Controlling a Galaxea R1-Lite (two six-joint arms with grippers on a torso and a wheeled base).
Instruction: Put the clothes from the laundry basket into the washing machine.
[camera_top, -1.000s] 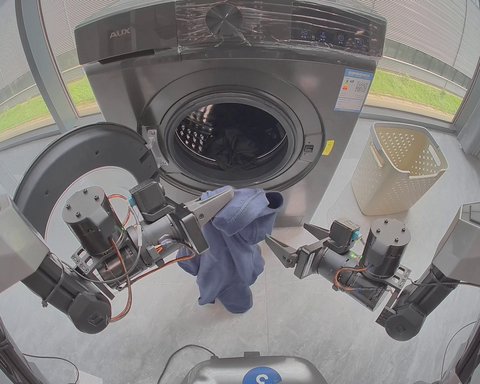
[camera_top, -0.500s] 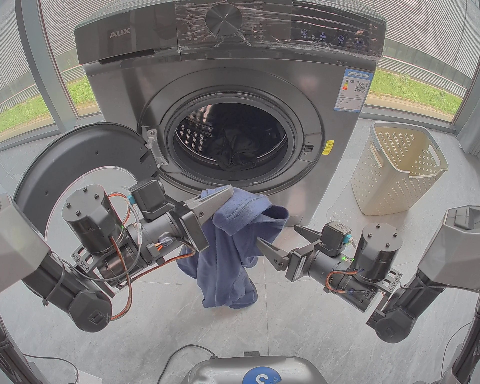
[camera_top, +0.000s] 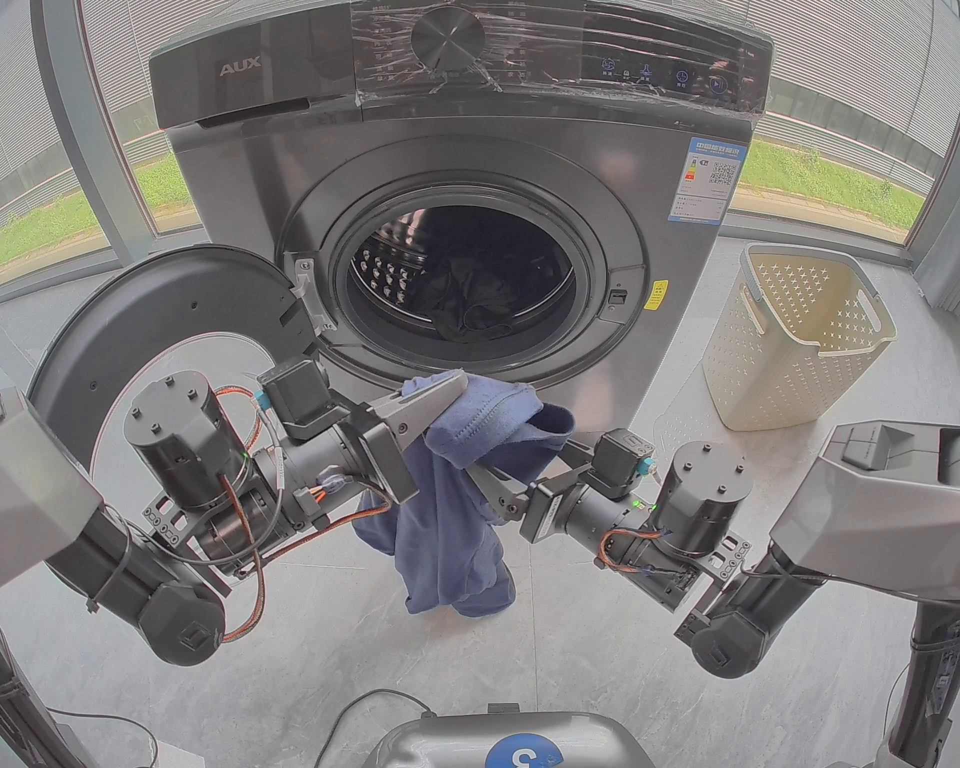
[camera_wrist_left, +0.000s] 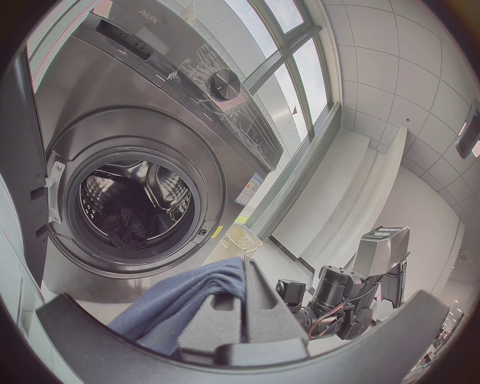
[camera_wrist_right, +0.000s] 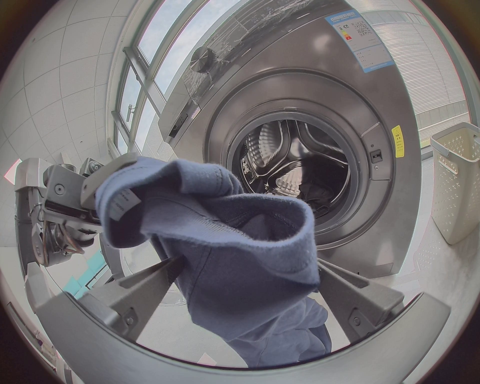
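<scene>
Right hand (camera_top: 515, 465) has advanced to the blue garment (camera_top: 450, 530), fingers spread either side of it; left hand (camera_top: 448, 392) pinches its upper edge, suspending it before the open washing machine (camera_top: 650, 220).

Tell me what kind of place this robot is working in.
Most likely a laundry area in a glass-walled room: a front-loading washing machine with its door open and a blue garment held before it, a plastic laundry basket on the tiled floor beside it, tall windows looking onto grass.
</scene>
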